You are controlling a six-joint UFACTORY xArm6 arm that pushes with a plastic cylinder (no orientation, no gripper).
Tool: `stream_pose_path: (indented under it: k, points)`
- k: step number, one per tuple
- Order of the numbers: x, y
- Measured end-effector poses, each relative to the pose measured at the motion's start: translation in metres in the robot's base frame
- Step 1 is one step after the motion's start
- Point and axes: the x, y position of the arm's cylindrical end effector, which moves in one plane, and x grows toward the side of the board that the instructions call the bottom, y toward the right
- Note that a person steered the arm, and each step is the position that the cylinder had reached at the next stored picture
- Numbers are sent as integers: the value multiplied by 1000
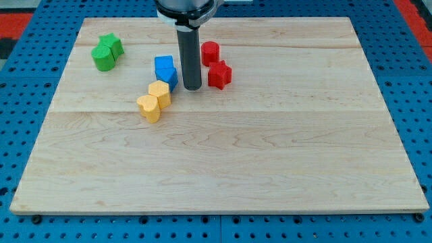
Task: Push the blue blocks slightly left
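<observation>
Two blue blocks point(165, 70) sit pressed together in the upper middle of the wooden board point(223, 155); their exact shapes are hard to tell. My tip point(192, 88) stands just to their right, close to the lower blue block, between the blue blocks and the red star-shaped block point(219, 74). Whether the tip touches the blue blocks I cannot tell.
A red cylinder point(210, 52) lies above the red star block. Two yellow blocks point(154, 100) touch each other just below the blue ones. Two green blocks point(107, 52) sit at the upper left. Blue pegboard point(27, 81) surrounds the board.
</observation>
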Motion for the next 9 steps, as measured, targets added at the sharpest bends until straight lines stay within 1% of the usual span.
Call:
stream_pose_path:
  k: [6,9]
  points:
    - [0,-37]
    - [0,-38]
